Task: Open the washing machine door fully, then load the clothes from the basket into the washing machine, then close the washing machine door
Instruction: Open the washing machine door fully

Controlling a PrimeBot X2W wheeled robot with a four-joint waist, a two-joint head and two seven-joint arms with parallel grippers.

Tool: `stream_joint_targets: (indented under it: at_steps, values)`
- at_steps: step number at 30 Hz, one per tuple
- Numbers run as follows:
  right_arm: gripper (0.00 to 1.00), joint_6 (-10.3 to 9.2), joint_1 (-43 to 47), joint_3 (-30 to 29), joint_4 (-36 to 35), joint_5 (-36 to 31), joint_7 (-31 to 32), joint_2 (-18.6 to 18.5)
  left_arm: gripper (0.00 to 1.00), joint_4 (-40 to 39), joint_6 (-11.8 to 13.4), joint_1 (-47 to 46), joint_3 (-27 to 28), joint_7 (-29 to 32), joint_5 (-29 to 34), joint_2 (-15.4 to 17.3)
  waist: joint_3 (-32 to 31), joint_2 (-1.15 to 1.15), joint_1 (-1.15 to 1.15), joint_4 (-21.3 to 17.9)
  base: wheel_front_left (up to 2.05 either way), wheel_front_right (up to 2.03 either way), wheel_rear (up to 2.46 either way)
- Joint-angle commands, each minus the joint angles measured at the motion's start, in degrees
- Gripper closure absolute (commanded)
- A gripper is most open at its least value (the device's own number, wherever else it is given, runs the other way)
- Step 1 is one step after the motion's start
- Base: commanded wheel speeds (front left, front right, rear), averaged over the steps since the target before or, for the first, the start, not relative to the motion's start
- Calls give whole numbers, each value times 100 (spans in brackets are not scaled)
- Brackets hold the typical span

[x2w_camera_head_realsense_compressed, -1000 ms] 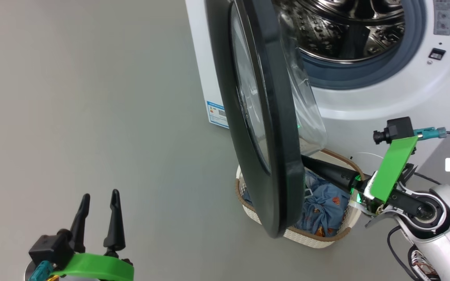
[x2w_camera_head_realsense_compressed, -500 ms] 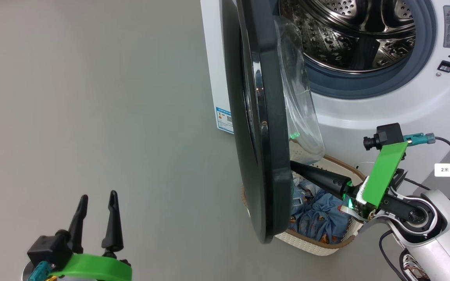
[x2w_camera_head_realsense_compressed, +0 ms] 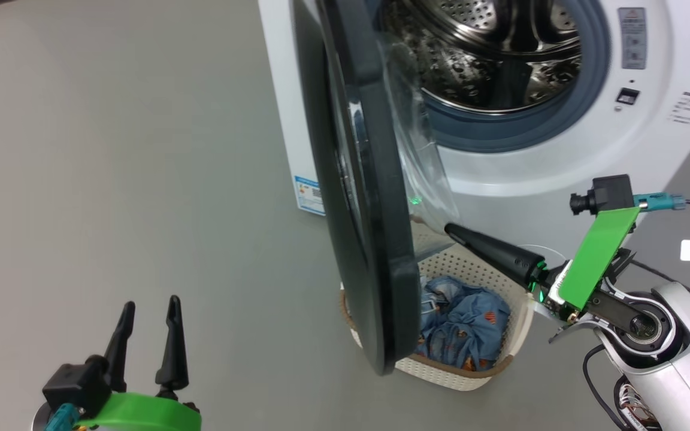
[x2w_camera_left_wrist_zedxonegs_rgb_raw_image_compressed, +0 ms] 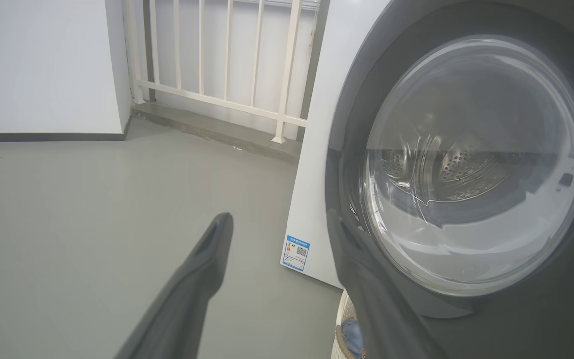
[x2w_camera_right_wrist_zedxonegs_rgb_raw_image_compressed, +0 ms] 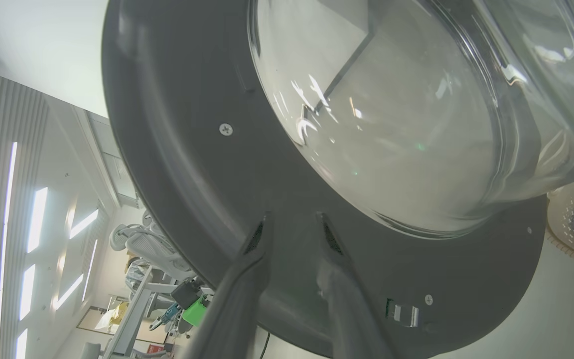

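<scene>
Washing machine [x2w_camera_head_realsense_compressed: 560, 161] carries a small blue label [x2w_camera_head_realsense_compressed: 309, 194], unreadable; left tool [x2w_camera_head_realsense_compressed: 147, 311] apart, right tool [x2w_camera_right_wrist_zedxonegs_rgb_raw_image_compressed: 294, 222] slightly parted.

My right gripper [x2w_camera_right_wrist_zedxonegs_rgb_raw_image_compressed: 294, 222] points at the dark grey inner face of the washing machine door [x2w_camera_right_wrist_zedxonegs_rgb_raw_image_compressed: 177, 164], jaws slightly parted just below its glass bowl.

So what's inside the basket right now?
The basket holds the clothes, a crumpled light-blue heap with orange figures. The washing machine door covers the basket's left part, so what lies there cannot be seen.
</scene>
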Motion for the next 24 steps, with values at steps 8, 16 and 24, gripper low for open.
stream_joint_targets:
  at_steps: [8,16,24]
  values:
    - [0,34,162,148,-765,-856,-1001,-248,0,-289,69,58,94,-7,21,202,-257,0,0,-749,0,0,0]
    - [0,34,297,392,-1040,-1631,-2344,-630,0,-499,89,199,63,71,-10,285,-311,0,0,-1296,0,0,0]
    - [0,34,461,673,-787,-2251,-3723,-940,0,-613,137,291,24,81,-29,303,-285,0,0,-1713,0,0,0]
